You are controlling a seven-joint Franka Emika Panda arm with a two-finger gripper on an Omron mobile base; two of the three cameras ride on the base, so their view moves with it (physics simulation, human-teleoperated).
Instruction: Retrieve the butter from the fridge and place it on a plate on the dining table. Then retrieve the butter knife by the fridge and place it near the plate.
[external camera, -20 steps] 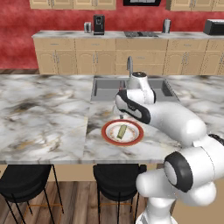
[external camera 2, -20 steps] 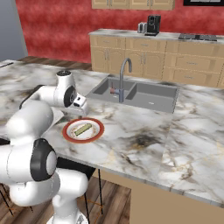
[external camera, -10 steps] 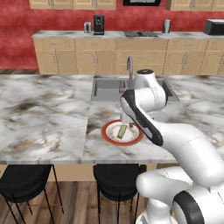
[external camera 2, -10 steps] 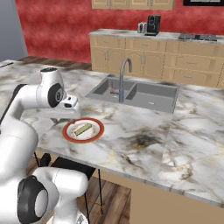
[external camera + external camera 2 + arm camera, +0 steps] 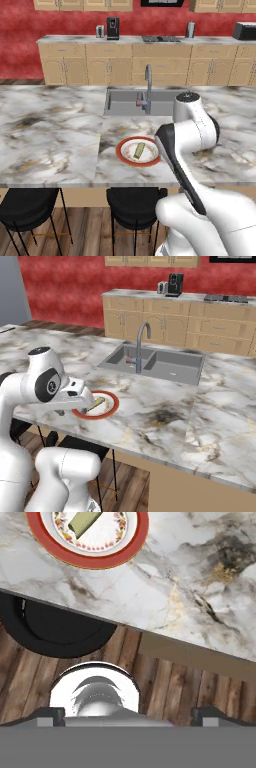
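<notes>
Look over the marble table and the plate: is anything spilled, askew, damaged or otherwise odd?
Nothing stands out. The butter lies whole inside the plate, at a slant, and the plate sits flat on the dining table near its front edge. No spill or breakage shows.

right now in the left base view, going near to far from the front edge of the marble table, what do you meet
stools → plate with the butter on it → tap and sink → tan cabinets → coffee maker by the red wall
</notes>
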